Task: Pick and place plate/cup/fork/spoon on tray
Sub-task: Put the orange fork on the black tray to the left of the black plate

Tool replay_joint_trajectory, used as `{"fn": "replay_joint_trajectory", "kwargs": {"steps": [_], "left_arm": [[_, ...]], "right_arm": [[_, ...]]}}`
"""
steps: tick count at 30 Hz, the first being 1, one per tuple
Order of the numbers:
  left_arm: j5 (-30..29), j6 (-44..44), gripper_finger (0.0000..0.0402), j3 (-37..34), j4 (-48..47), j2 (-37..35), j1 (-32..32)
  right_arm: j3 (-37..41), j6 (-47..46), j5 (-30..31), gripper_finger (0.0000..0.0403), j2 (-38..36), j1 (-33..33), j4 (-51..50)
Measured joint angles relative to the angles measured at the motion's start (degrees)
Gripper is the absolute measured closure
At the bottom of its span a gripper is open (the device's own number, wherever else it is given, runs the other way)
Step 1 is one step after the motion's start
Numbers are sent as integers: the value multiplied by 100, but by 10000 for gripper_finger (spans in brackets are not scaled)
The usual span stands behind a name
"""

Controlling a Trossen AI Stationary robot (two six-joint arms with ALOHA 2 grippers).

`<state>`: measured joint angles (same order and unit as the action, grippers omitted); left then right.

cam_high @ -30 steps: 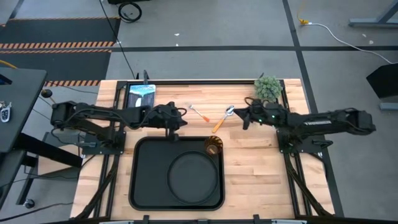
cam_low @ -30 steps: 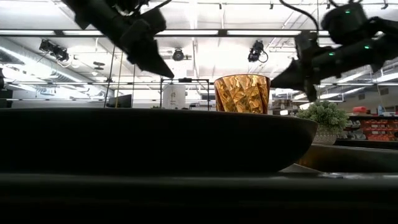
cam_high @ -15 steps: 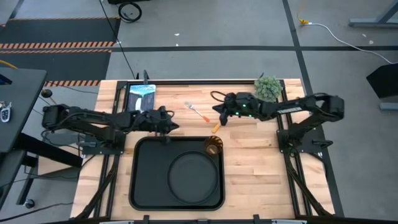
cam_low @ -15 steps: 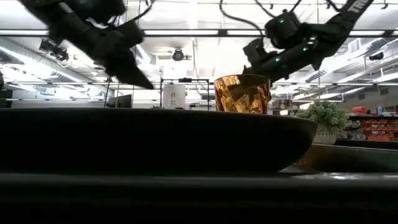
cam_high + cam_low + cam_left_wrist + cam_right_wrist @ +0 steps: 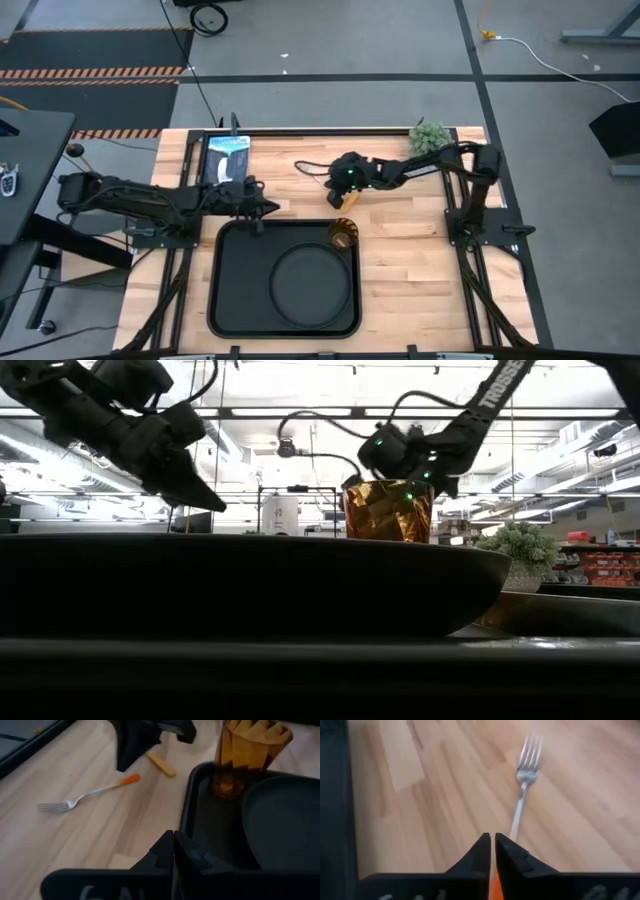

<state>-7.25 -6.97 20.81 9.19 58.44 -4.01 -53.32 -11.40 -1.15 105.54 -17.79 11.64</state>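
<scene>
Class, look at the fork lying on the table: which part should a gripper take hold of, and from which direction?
Probably the fork's red-orange handle, from straight above, fingers either side of it. It lies flat on the table, so nothing can get underneath; the handle is thicker than the thin metal neck and tines.

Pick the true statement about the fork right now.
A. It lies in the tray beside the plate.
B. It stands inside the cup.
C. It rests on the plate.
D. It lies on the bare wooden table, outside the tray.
D: the fork lies flat on the wooden table, outside the tray's rim.
</scene>
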Motion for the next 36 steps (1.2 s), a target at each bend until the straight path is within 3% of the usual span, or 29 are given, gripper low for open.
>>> {"fn": "replay_joint_trajectory", "kwargs": {"steps": [13,25,36], "left_arm": [[-14,-20,381,7,26,-117,101],[-17,-135,381,7,44,-115,98],[-17,-150,381,7,48,-112,105]], "right_arm": [[-851,246,401,238,797,58,-287],[-862,482,1050,233,793,58,-121],[-896,48,1060,233,753,276,-1472]]}}
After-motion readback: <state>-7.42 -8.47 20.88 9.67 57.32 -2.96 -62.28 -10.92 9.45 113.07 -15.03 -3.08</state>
